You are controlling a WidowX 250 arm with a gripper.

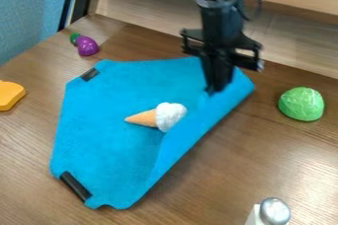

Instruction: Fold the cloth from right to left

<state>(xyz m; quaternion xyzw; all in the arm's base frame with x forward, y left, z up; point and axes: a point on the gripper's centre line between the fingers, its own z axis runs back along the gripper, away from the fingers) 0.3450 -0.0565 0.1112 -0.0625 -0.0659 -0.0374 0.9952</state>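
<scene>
Right-to-left fold part-done, blue cloth (105,120) on tabletop (224,174)
Gripper (210,91) at cloth's far right, jaws pinching its curled edge; next move should carry that edge left over the ice cream cone (158,116), then release low

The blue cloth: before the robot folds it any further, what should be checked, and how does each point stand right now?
1. Gripper is at the right-hand part of the cloth: ok.
2. Gripper has a secure hold on the cloth: cannot tell.
3. Nothing lies on the cloth: not ok; the toy ice cream cone rests on it, close to the turned-over right edge, and might get covered or pushed.
4. Right side is folded all the way to the left: not ok; only a strip along the right is turned over.
5. Green toy lettuce is off the cloth: ok, it sits on the table to the right.
</scene>
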